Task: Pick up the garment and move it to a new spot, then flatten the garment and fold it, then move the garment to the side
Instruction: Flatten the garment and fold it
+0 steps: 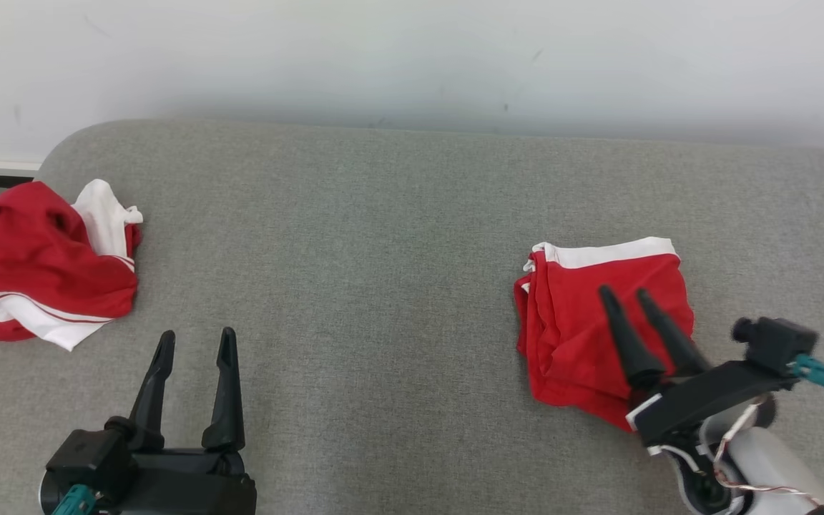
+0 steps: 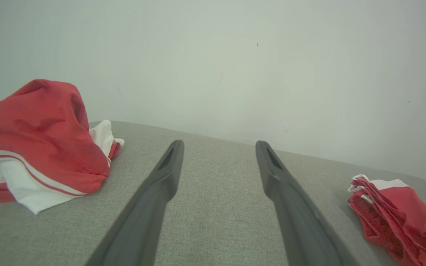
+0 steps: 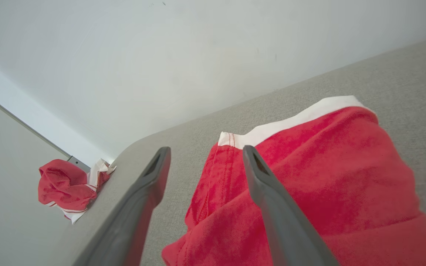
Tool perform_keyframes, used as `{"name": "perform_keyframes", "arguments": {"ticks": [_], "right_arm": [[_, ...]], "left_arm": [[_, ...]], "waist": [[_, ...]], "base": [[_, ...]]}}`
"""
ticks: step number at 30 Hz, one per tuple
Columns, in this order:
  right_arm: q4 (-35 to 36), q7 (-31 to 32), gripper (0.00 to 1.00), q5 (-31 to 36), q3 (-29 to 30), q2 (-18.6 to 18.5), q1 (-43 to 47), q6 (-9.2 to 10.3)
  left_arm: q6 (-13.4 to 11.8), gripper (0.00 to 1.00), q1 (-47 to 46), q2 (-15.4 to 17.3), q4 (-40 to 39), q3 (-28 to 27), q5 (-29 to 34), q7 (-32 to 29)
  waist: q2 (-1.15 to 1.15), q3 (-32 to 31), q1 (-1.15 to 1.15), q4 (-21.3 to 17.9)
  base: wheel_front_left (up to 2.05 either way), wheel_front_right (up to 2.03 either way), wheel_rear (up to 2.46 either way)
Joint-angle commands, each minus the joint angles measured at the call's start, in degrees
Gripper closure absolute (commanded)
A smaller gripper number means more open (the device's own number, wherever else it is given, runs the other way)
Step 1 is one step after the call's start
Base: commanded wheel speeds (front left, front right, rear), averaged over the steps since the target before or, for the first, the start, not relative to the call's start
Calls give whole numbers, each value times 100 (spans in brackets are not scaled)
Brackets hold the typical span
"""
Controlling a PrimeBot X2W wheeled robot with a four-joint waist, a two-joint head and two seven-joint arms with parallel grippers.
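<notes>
Right gripper (image 1: 624, 291), jaws parted, over folded garment (image 1: 569, 322).

In the head view the right gripper (image 1: 624, 292) is covering a strip of the folded garment (image 1: 562, 336), and you are not able to tell whether its fingers are touching the cloth. Far to that garment's left, the crumpled garment (image 1: 33, 265) is running off the picture's edge. In the right wrist view the folded garment's near end is running off the bottom.
</notes>
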State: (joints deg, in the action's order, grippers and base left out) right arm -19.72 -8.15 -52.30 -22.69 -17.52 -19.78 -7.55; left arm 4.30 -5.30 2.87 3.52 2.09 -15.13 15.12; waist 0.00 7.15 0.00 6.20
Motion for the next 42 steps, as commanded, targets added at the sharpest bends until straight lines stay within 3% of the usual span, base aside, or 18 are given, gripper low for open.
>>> {"name": "perform_keyframes", "arguments": {"ticks": [1,10,11,12,21,30,37,42], "right_arm": [[9,-106,0,93,113,-108,10,10],[-190,-503,3,380,668,-415,190,10],[-240,-550,73,486,729,-456,208,10],[-280,-589,100,562,774,-465,229,10],[-813,-707,100,1432,754,-264,80,10],[-1365,-709,100,2289,534,377,-200,10],[-1605,-710,100,2599,-17,932,-285,10],[-1541,-710,100,2583,-118,1093,-332,10]], "left_arm": [[1,0,39,5,-1,-43,39,3],[48,0,42,4,-39,-118,88,3],[54,0,42,4,-38,-123,93,3],[61,0,42,4,-39,-121,96,3],[72,0,-112,4,-2,-22,93,3],[91,0,-152,4,78,82,56,3],[93,0,-152,4,116,106,44,3],[90,0,-98,4,133,90,52,3]], "waist": [[0,-19,0,-41],[0,-4,0,-101],[0,-1,0,-103],[0,7,0,-101],[0,128,0,20],[0,148,0,215],[0,121,0,281],[0,94,0,195]], "base": [[0,0,0],[0,0,0],[0,0,0],[0,0,0],[0,0,0],[0,0,0],[0,0,0],[0,0,0]]}}
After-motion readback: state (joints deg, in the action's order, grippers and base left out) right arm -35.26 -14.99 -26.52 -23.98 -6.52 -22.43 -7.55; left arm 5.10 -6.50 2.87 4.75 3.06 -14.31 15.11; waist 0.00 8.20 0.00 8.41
